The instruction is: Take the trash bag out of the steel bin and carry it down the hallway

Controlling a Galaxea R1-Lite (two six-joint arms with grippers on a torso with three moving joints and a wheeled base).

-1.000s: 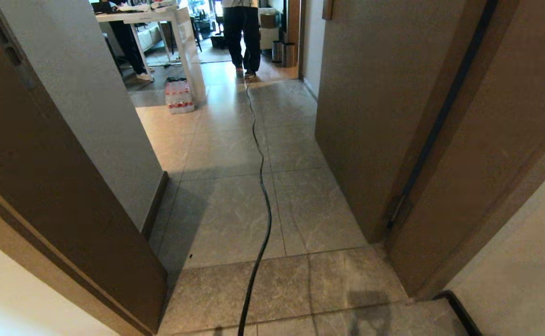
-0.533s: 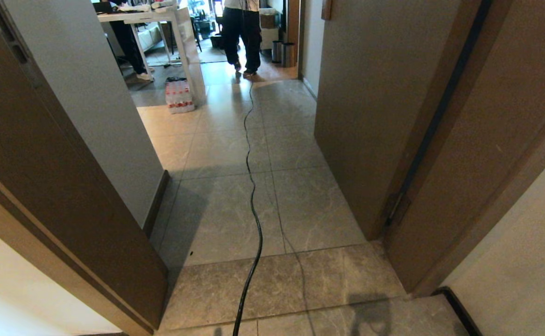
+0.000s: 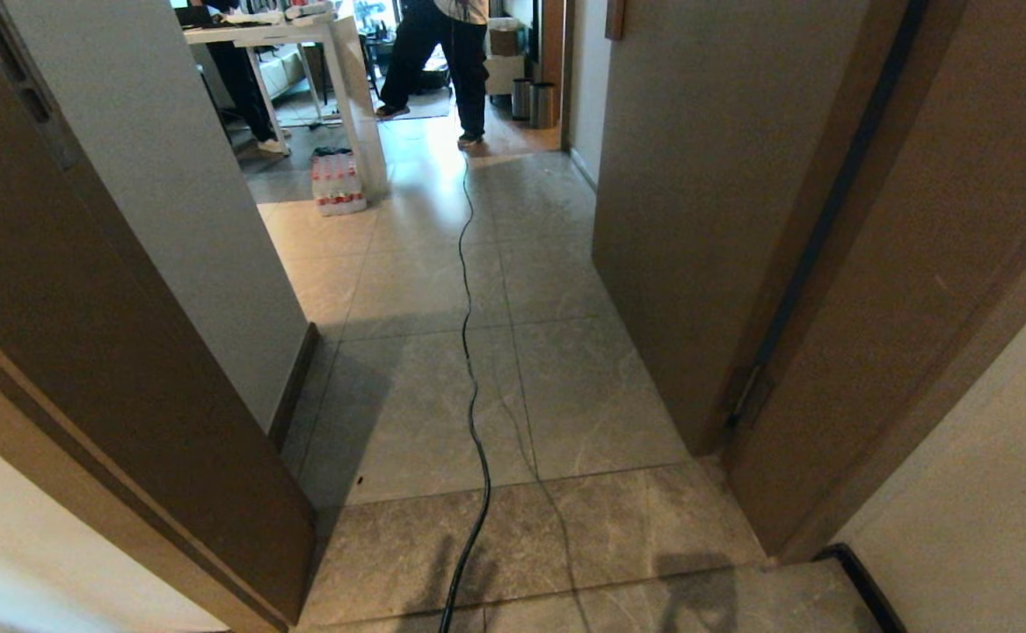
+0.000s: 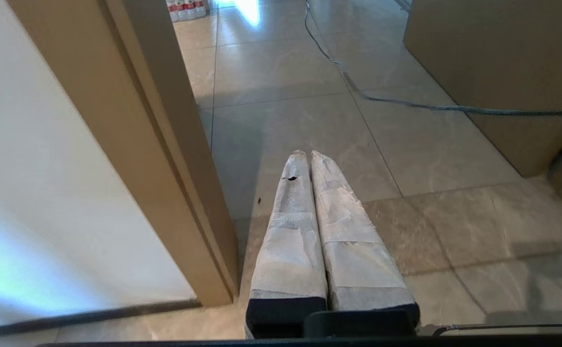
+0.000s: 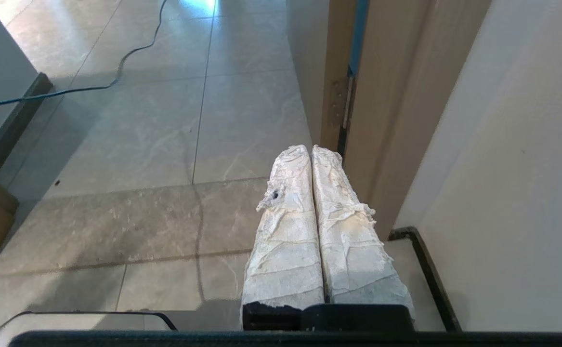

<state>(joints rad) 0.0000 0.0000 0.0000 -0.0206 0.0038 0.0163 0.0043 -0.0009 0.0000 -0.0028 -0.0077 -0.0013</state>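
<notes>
showing no legible writing; hallway [image 3: 442,264]; cable [image 3: 469,378]

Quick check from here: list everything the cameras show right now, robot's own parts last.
Cable: one, black, hanging above the hallway floor.
Bins: two, steel, far end by the right wall.
Bottle pack: one, white and red, on the floor by the table leg.
Table: one, white, far left.
Person: dark trousers, striding at the far end.
Door frames: brown, both sides.
Trash bag: none visible.
Left gripper: shut, empty.
Right gripper: shut, empty.
</notes>
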